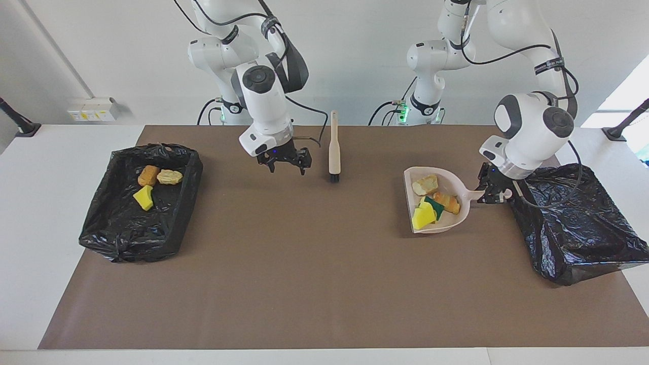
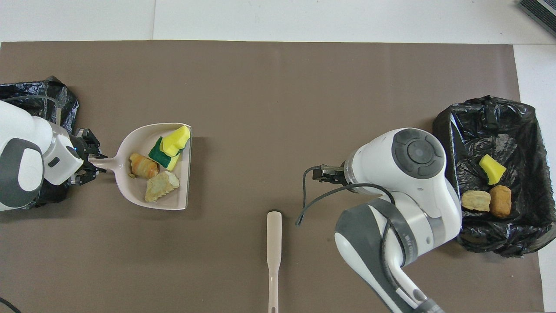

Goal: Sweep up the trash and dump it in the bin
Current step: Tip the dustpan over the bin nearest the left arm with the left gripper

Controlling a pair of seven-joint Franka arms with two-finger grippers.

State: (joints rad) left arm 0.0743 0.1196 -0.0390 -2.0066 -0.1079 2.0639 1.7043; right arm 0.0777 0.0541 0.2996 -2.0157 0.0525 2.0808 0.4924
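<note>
Left end effector [image 1: 493, 195] grips the handle of the beige plastic dustpan [image 1: 446, 223], raised beside the crinkled black-lined bin [image 1: 573, 223] at its arm's end of the bench [image 1: 304, 284]. The pan's long axis runs along the bench, handle toward that bin. In it: soft yellow and green sponge pieces [image 1: 426, 213] and crusty bread chunks [image 1: 438, 192]. The brush [image 1: 333, 152] lies mid-bench. Right end effector [image 1: 284, 161] hangs open and empty. Three scraps [image 1: 154, 183] sit in the other bin [image 1: 116, 228].

a robotics lab: two white franka arms [image 1: 253, 76] bolted at the top of the frame, a white counter [image 1: 45, 203] under a brown paper sheet [image 1: 304, 263], bare white walls, a wall socket strip [image 1: 94, 109] upper left.
</note>
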